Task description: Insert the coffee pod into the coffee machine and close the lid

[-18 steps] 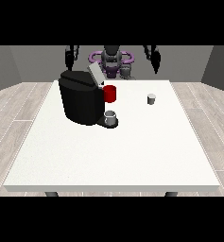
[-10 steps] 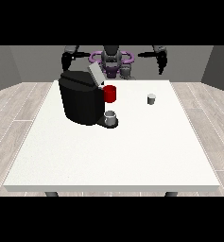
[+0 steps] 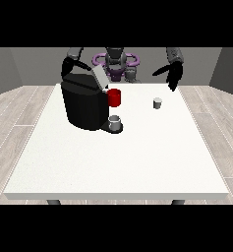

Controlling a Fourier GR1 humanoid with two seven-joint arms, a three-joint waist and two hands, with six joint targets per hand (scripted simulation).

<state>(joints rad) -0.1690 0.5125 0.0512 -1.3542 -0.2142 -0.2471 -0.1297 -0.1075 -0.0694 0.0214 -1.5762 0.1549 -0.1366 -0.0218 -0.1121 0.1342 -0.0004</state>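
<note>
Hand at the view's right (image 3: 173, 77) (fingers straight) hangs near the table's (image 3: 137, 162) far edge, above the coffee pod (image 3: 158, 103).

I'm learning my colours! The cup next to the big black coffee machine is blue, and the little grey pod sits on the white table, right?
Almost. In the front view the cup beside the coffee machine is grey, not blue. The little grey pod does sit on the white table.
</note>
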